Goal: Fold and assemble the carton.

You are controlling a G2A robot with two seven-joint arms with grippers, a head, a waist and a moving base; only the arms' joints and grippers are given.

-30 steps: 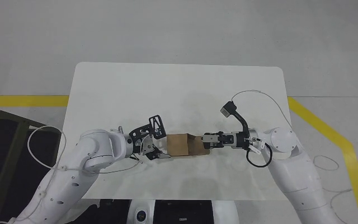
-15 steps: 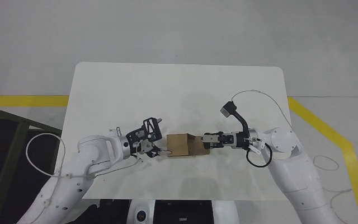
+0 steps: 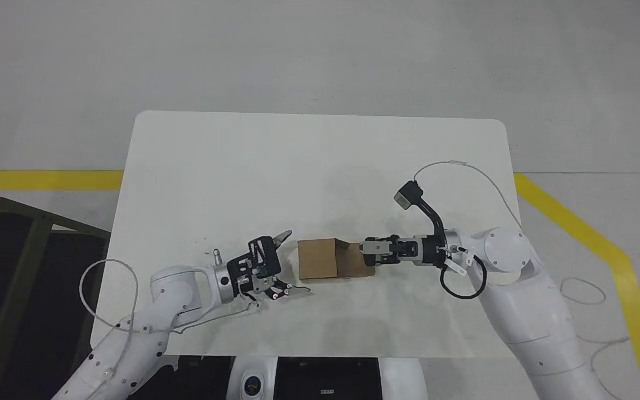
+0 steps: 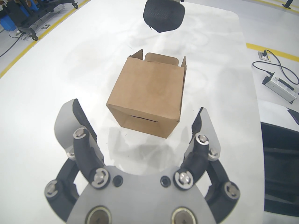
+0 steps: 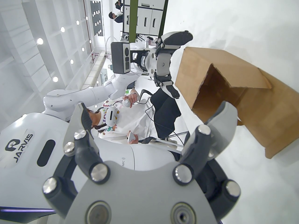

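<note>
Top view, from left to right: our left gripper sits at 9 o'clock of the carton, just beside its nearer end but apart from it. We see this claw spread wide, its fingers well separated and nothing held between them. In the left wrist view the two pads frame that end of the box without touching it.

Next comes the brown cardboard carton, lying on its side on the white table, near the middle of the tabletop and well back from the front edge. We see the end toward the left gripper folded shut, with a thin dark slit across it. The opposite end stands open, with its flaps sticking out.

At 3 o'clock of the carton we find our right gripper. This claw is also wide open and clamps nothing. One finger sits at the open mouth of the box, and we cannot tell whether it touches the cardboard. The other finger is well clear of it.
</note>
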